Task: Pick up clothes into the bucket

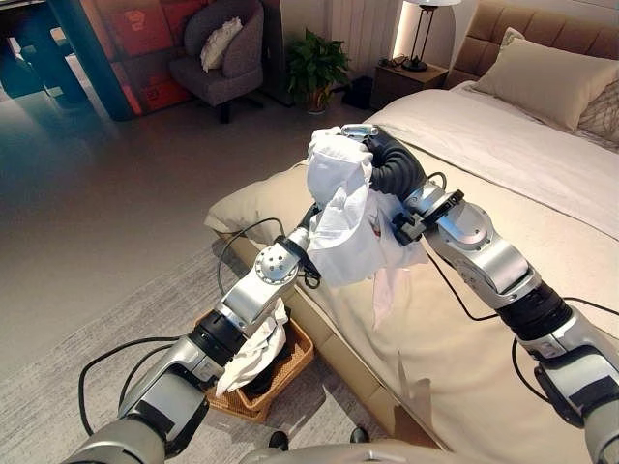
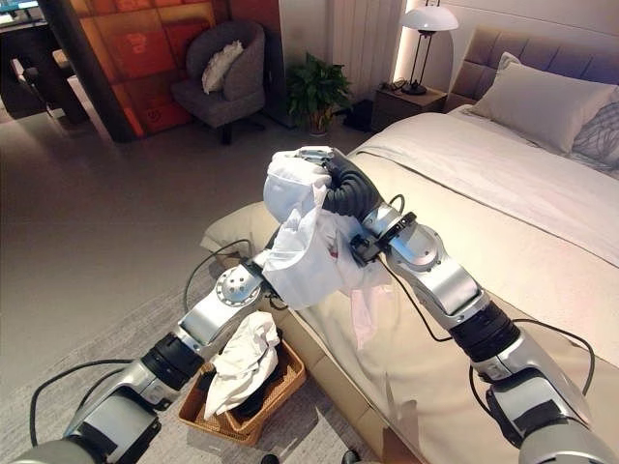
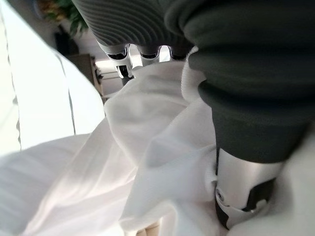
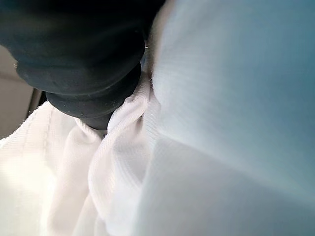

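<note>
Left eye view: The white garment [image 1: 343, 217] is held in the air above the foot corner of the bed [image 1: 503, 155], between the two arms. The right hand [image 1: 360, 132] sits at the top of the bunched cloth, its dark ribbed cover bent over it; its fingers are buried in the fabric, so their state cannot be told. The left arm reaches up into the lower folds of the garment, and the left hand is hidden behind the cloth. A woven basket [image 1: 290, 372] stands on the floor beside the bed's foot corner, under the left arm, with another white cloth [image 1: 253, 353] draped in it and over its rim.

Right eye view: The same arrangement. The garment hangs clear of the mattress, with a thin strip trailing down toward the bed's edge. The basket lies below and apart from the held garment. An armchair [image 2: 227, 82], a potted plant [image 2: 317, 89] and a lamp [image 2: 426, 24] stand at the far side of the room.

Left wrist view: The left hand [image 3: 142, 51] shows silver fingers above white cloth; whether they grip it cannot be told. The left thumb's dark cover and silver tip stand close beside.

Right wrist view: White fabric lies pressed against the dark ribbed cover.
</note>
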Robot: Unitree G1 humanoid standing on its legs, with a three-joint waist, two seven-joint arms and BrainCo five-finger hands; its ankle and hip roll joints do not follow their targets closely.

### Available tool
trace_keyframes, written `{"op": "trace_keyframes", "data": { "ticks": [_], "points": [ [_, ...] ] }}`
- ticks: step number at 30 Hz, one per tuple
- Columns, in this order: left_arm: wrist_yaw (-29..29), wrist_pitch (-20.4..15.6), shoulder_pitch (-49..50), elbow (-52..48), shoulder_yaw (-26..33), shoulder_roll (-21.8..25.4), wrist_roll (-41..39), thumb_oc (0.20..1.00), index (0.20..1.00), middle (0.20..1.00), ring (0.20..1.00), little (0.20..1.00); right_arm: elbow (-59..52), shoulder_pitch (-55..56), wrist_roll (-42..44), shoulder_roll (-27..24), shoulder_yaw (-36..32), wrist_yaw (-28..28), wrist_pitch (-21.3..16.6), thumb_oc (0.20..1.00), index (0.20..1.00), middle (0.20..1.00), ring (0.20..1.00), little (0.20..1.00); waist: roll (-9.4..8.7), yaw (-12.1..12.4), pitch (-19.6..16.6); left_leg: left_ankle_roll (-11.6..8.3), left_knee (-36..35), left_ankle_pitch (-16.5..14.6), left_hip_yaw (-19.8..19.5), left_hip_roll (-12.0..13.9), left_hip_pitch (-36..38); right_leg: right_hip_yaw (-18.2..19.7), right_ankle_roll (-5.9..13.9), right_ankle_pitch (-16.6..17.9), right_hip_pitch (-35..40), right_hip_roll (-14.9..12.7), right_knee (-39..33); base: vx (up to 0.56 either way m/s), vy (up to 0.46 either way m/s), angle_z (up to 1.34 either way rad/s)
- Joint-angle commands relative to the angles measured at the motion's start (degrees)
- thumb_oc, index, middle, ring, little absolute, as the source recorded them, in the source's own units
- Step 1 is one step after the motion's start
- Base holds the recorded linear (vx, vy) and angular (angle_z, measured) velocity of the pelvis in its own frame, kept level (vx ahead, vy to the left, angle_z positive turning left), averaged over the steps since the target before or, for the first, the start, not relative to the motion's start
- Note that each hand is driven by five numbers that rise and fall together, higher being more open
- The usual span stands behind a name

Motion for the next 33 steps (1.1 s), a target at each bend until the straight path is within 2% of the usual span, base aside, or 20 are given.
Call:
{"op": "trace_keyframes", "data": {
  "ticks": [1, 2, 5, 6, 9, 10, 11, 13, 14, 15, 16, 30, 33],
  "points": [
    [-4.0, -0.6, -9.8, 1.3, -6.4, -3.9, -9.7, 0.200, 0.200, 0.200, 0.200, 0.200, -7.0, -8.1, 4.2, 3.4, 2.1, 1.7, -3.7, 0.200, 0.200, 0.200, 0.200, 0.200, -4.04, 0.7, -1.7, 1.85, 4.6, -5.0, -0.3, -2.1, -0.3, -3.3, 3.76, -2.8, 0.4, -4.7, 5.0, 0.05, 0.007, 0.02],
    [-5.2, 0.2, -9.3, 1.4, -7.4, -3.8, -13.1, 0.200, 0.200, 0.200, 0.200, 0.200, -6.5, -7.9, 4.3, 3.3, 2.3, 1.2, -3.7, 0.200, 0.200, 0.200, 0.200, 0.200, -3.88, 0.6, -1.8, 1.70, 4.4, -5.5, -0.1, -2.0, 0.4, -3.2, 3.77, -3.2, 0.9, -4.5, 4.9, 0.05, 0.007, 0.02],
    [-5.5, 0.4, -8.5, 1.3, -7.4, -3.0, -15.9, 0.200, 0.200, 0.200, 0.200, 0.200, -6.2, -7.7, 4.2, 2.8, 1.8, 0.9, -3.9, 0.200, 0.200, 0.200, 0.200, 0.200, -3.84, 0.4, -2.0, 1.65, 4.2, -5.5, 0.0, -2.0, 0.6, -3.2, 3.78, -3.2, 1.0, -4.5, 4.8, 0.02, 0.003, 0.00],
    [-6.1, 0.8, -7.1, 0.7, -6.7, -1.9, -19.2, 0.200, 0.200, 0.200, 0.200, 0.200, -5.6, -7.1, 3.9, 2.6, 1.0, 0.3, -4.0, 0.200, 0.200, 0.200, 0.200, 0.200, -3.76, 0.3, -2.1, 1.62, 4.1, -5.6, 0.0, -1.9, 0.8, -3.1, 3.75, -3.2, 1.1, -4.6, 4.8, 0.00, 0.000, 0.00],
    [-6.6, 1.2, -4.9, 0.2, -5.6, -0.9, -22.2, 0.200, 0.200, 0.200, 0.200, 0.200, -4.6, -5.4, 2.6, 2.3, -1.1, -0.8, -4.2, 0.209, 0.209, 0.209, 0.209, 0.209, -3.64, 0.3, -2.3, 1.59, 4.0, -5.6, 0.0, -1.8, 0.9, -3.2, 3.79, -3.2, 1.2, -4.7, 4.8, 0.00, 0.000, 0.00],
    [-6.7, 1.3, -4.0, 0.1, -4.7, -0.7, -23.2, 0.200, 0.200, 0.200, 0.200, 0.200, -4.1, -4.5, 2.3, 2.4, -2.1, -1.2, -4.4, 0.382, 0.382, 0.382, 0.382, 0.382, -3.60, 0.3, -2.3, 1.61, 4.0, -5.7, 0.0, -1.8, 1.1, -3.2, 3.79, -3.3, 1.3, -4.7, 4.8, 0.00, 0.000, 0.00],
    [-6.8, 1.3, -3.1, 0.0, -4.2, -0.5, -23.9, 0.200, 0.200, 0.200, 0.200, 0.200, -3.7, -3.7, 1.7, 2.5, -3.0, -1.7, -4.3, 0.416, 0.416, 0.416, 0.416, 0.416, -3.62, 0.4, -2.3, 1.64, 4.0, -5.7, 0.0, -1.8, 1.2, -3.2, 3.79, -3.3, 1.4, -4.7, 4.9, 0.00, 0.000, 0.00],
    [-7.3, 1.6, -1.2, -0.8, -2.9, 0.3, -25.4, 0.200, 0.200, 0.200, 0.200, 0.200, -2.9, -2.1, 0.4, 2.0, -4.9, -2.6, -4.4, 0.432, 0.432, 0.432, 0.432, 0.432, -3.55, 0.4, -2.4, 1.68, 4.0, -5.9, -0.1, -1.8, 1.3, -3.3, 3.75, -3.4, 1.6, -4.7, 5.0, 0.00, 0.000, 0.00],
    [-7.4, 1.5, -0.4, -1.1, -2.4, 0.6, -25.5, 0.200, 0.200, 0.200, 0.200, 0.200, -2.7, -1.5, -0.1, 1.9, -5.8, -2.9, -4.3, 0.548, 0.548, 0.548, 0.548, 0.548, -3.55, 0.4, -2.4, 1.71, 4.0, -5.9, -0.1, -1.9, 1.4, -3.2, 3.72, -3.5, 1.6, -4.7, 5.0, 0.00, 0.000, 0.00],
    [-7.6, 1.8, 0.5, -1.3, -1.9, 0.9, -26.1, 0.200, 0.200, 0.200, 0.200, 0.200, -2.3, -0.5, -0.8, 1.8, -6.7, -3.3, -4.2, 0.906, 0.906, 0.906, 0.906, 0.906, -3.51, 0.4, -2.4, 1.73, 4.0, -6.0, -0.1, -1.9, 1.6, -3.3, 3.70, -3.5, 1.7, -4.8, 5.0, 0.00, 0.000, 0.00],
    [-7.5, 1.7, 1.2, -1.7, -1.4, 1.3, -26.2, 0.200, 0.200, 0.200, 0.200, 0.200, -2.4, 0.2, -1.2, 1.8, -7.5, -3.5, -4.2, 1.000, 1.000, 1.000, 1.000, 1.000, -3.48, 0.4, -2.4, 1.76, 4.0, -6.0, -0.1, -1.9, 1.6, -3.2, 3.68, -3.6, 1.7, -4.8, 5.1, 0.00, 0.000, 0.00],
    [-8.4, 1.6, 11.6, -7.0, 8.4, 3.6, -32.4, 0.200, 0.200, 0.200, 0.200, 0.200, -0.1, 10.1, -5.5, 0.2, -19.4, -6.4, -4.4, 1.000, 1.000, 1.000, 1.000, 1.000, -3.30, 0.8, -2.4, 1.99, 3.9, -6.4, -0.2, -1.8, 2.1, -3.0, 3.43, -4.2, 1.9, -4.8, 5.3, 0.00, 0.000, 0.00],
    [-8.5, 1.1, 16.5, -8.8, 14.0, 2.7, -34.8, 0.200, 0.200, 0.200, 0.200, 0.200, 2.6, 16.3, -8.3, 0.6, -24.3, -7.0, -3.7, 1.000, 1.000, 1.000, 1.000, 1.000, -3.29, 1.0, -2.1, 2.12, 3.9, -6.5, -0.5, -1.9, 2.1, -3.0, 3.33, -4.4, 2.0, -4.8, 5.3, 0.00, 0.000, 0.00]
  ]
}}
